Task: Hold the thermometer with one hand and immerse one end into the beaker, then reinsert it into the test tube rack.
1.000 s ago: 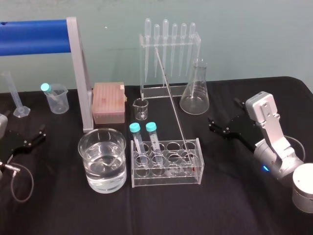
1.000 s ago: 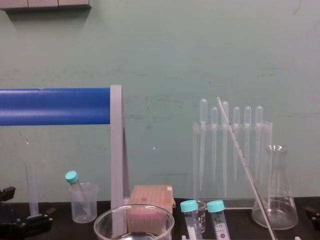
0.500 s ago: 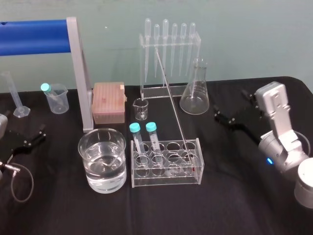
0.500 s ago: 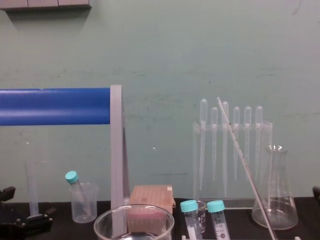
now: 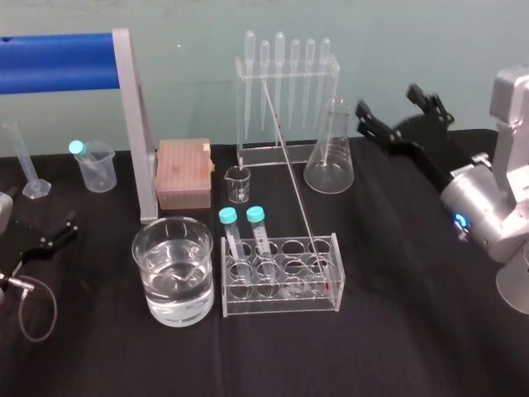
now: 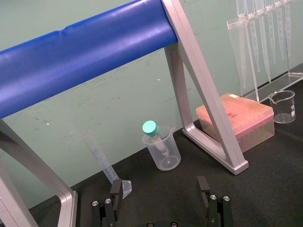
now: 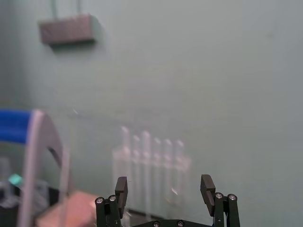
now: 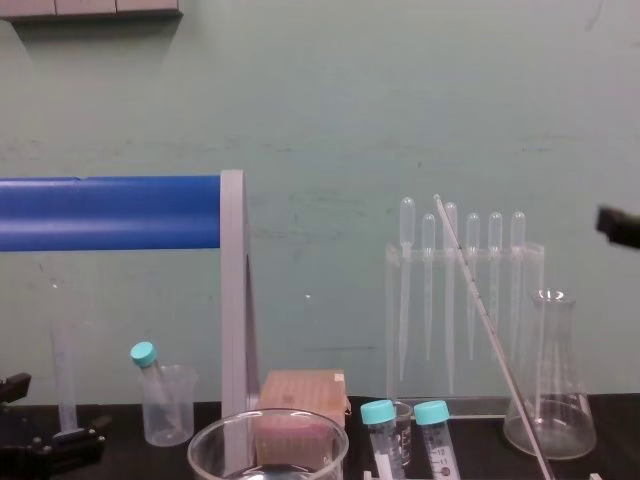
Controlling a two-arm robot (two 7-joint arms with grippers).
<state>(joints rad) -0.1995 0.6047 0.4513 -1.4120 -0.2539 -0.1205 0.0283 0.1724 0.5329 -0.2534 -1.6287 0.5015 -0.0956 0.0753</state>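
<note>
The thermometer (image 5: 289, 161) (image 8: 490, 330) stands slanted in the clear test tube rack (image 5: 281, 303), its top leaning back toward the pipette stand. The wide beaker (image 5: 145, 252) (image 8: 200, 440), part full of water, sits just left of the rack. My right gripper (image 5: 387, 99) (image 7: 164, 182) hangs open in the air at the right. It is to the right of the conical flask, apart from the thermometer, with nothing between its fingers. One dark finger (image 8: 620, 225) pokes in at the chest view's right edge. My left gripper (image 5: 59, 230) (image 6: 159, 185) rests open on the table at far left.
A pipette stand (image 5: 285, 74), conical flask (image 5: 329, 157) and small glass beaker (image 5: 238, 184) stand behind the rack. Two teal-capped tubes (image 5: 229, 217) sit in the rack's left holes. A pink tip box (image 5: 183, 172), blue-barred frame (image 5: 58, 62), plastic beaker (image 5: 95, 165) and graduated cylinder (image 5: 25, 161) lie left.
My right gripper has lifted off the table at the right and swung up to the height of the flask's top, staying open. The left arm and the glassware are unmoved.
</note>
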